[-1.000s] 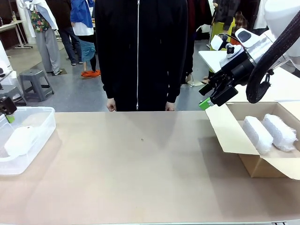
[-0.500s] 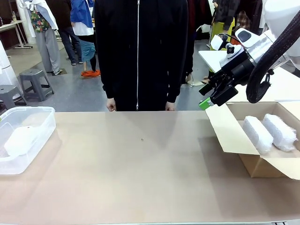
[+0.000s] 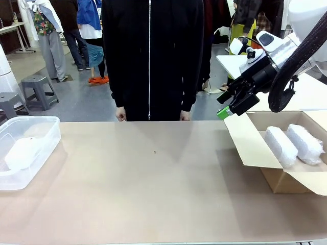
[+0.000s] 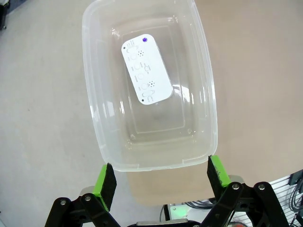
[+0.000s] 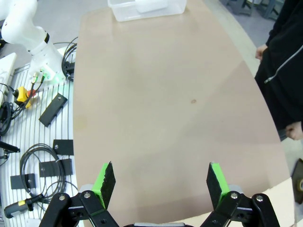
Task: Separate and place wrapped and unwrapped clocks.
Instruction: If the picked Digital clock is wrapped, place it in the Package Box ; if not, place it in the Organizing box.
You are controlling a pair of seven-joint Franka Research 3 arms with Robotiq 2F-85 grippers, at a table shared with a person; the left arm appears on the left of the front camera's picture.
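Grippers, left (image 4: 161, 177) and right (image 5: 161, 182), we see gaping empty. Bare smooth white clock (image 4: 146, 69) lies in the clear plastic tub (image 4: 206, 90); two bubble-wrapped white blocks (image 3: 294, 144) sit in the open cardboard box (image 3: 245, 145).

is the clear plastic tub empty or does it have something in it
Not empty. The clear plastic tub holds one bare, smooth white plastic clock, lying flat on its bottom.

Bright, even overhead light, soft shadows, sharp focus, wide-angle bending at wrist-view edges.
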